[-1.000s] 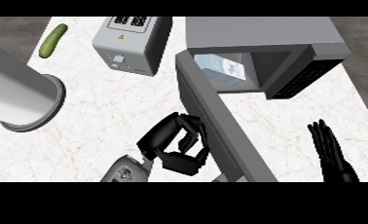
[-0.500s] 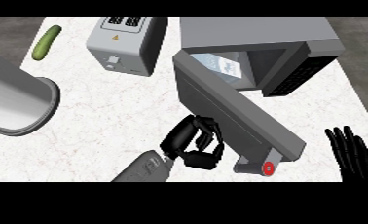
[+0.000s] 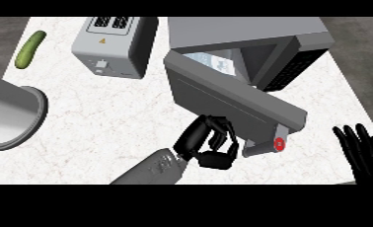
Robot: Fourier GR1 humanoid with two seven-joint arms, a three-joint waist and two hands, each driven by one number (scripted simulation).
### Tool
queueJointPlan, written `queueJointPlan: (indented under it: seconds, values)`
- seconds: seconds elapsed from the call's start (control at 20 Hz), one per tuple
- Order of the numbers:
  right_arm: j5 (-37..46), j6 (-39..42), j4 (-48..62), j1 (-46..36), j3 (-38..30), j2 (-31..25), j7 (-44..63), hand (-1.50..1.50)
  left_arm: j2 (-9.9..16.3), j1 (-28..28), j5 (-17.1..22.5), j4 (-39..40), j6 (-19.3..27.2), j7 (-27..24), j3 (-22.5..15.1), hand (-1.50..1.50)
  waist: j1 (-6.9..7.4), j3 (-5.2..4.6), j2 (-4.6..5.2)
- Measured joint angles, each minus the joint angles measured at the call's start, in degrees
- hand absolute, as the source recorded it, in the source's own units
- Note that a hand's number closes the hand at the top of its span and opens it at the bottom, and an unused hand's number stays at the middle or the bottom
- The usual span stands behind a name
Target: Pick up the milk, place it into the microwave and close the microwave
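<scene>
The milk carton (image 3: 217,63), pale blue and white, stands inside the grey microwave (image 3: 247,36) and shows through the gap above the door. The microwave door (image 3: 226,100) stands partly open, swung out toward me, with a red button (image 3: 279,144) at its near end. My left hand (image 3: 209,142) sits against the outer face of the door near its lower edge, fingers curled and holding nothing. My right hand (image 3: 357,147) rests open at the right edge, fingers up, apart from the microwave.
A grey toaster (image 3: 115,46) stands left of the microwave. A green cucumber (image 3: 30,49) lies at the far left of the white marble counter (image 3: 109,117). A grey pot rim (image 3: 33,122) enters from the left edge.
The door has swung further toward the microwave with my left hand following it to the right. The view has shifted, showing more of the door's end.
</scene>
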Motion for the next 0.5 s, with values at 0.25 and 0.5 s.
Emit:
queueJointPlan:
  seconds: [0.25, 0.5]
  values:
    - [-2.3, 1.0, -3.2, -1.3, -0.2, -1.7, 3.3, -1.5, 0.0, -3.0, 6.7, -1.3, 4.7, -0.8, -1.3, 1.5, -1.58, -0.04, 0.32]
    - [-3.3, 1.9, -5.4, -2.0, -1.3, -4.1, 5.5, -1.5, -0.2, -5.5, 12.2, -1.3, 11.2, -2.4, -0.5, 1.5, -2.86, -0.05, 0.6]
